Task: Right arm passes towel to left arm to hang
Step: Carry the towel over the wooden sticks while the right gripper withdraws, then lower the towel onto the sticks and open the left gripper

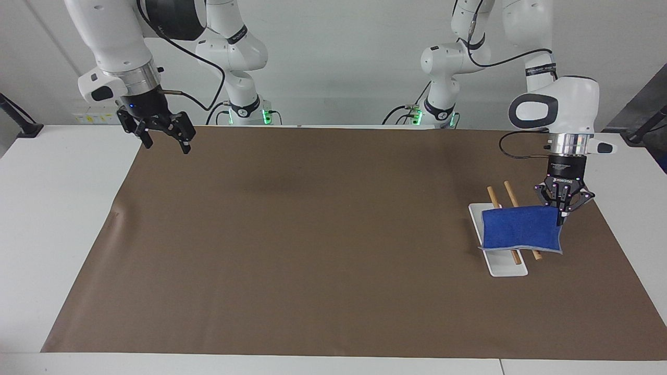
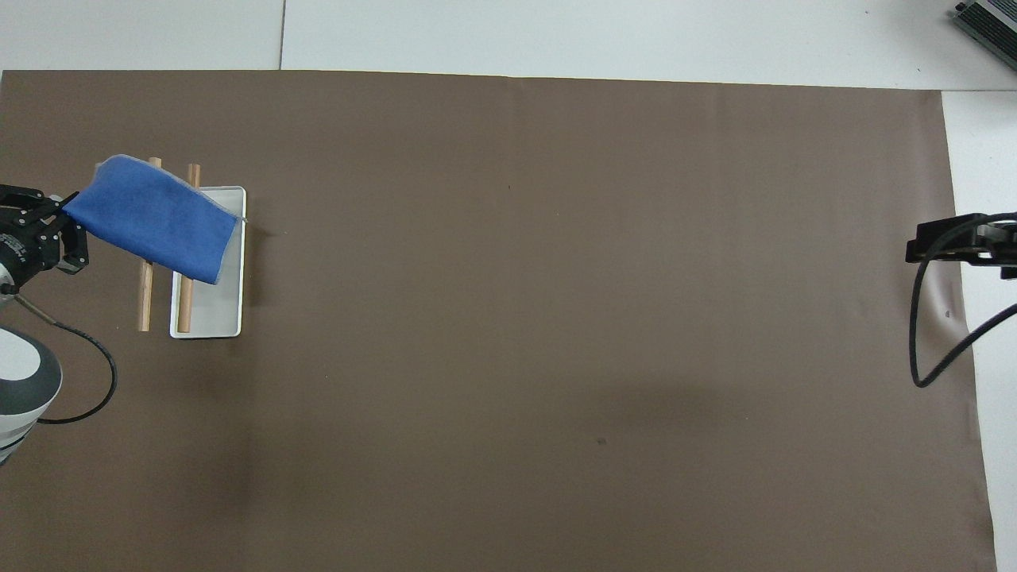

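Note:
The royal-blue towel [image 1: 521,229] lies spread across the two wooden rods [image 1: 510,192] of a small rack with a white base [image 1: 508,268], at the left arm's end of the table. My left gripper [image 1: 561,214] is shut on the towel's upper corner, on the side of the rods away from the table's middle. In the overhead view the towel [image 2: 155,218] covers the middle of both rods [image 2: 145,302], with the left gripper [image 2: 56,230] at its edge. My right gripper [image 1: 167,146] is open and empty, raised over the mat's edge at the right arm's end of the table.
A brown mat [image 1: 312,234] covers most of the white table. The rack's white base [image 2: 214,310] sits on it. The right gripper with its black cable shows at the overhead view's edge.

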Motion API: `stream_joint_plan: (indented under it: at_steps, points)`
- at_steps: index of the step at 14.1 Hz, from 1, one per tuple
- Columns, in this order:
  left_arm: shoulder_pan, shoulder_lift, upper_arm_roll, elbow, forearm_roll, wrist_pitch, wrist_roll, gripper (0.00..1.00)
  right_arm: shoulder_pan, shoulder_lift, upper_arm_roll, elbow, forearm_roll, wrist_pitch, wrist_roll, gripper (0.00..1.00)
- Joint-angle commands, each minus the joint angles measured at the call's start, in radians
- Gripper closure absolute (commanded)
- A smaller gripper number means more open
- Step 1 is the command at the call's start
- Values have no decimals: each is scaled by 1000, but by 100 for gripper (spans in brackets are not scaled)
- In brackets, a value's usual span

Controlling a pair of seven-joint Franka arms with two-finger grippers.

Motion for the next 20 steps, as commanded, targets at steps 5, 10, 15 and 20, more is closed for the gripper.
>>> stream_joint_plan:
  at_steps: [5,10,15,20]
  points:
    - [59,-12,-12,5,-17,-103,-123,0,4,4,-7,10,4,-44,-23,0]
    - [65,-11,-9,10,-17,-103,-122,0,9,5,-5,21,-8,-27,-32,0]
    - [70,-12,-9,40,-17,-109,-117,0,9,2,-5,15,-19,-62,-32,0]
    - [91,-23,-9,51,-8,-157,-114,0,-2,-1,-13,15,-2,-70,-29,0]
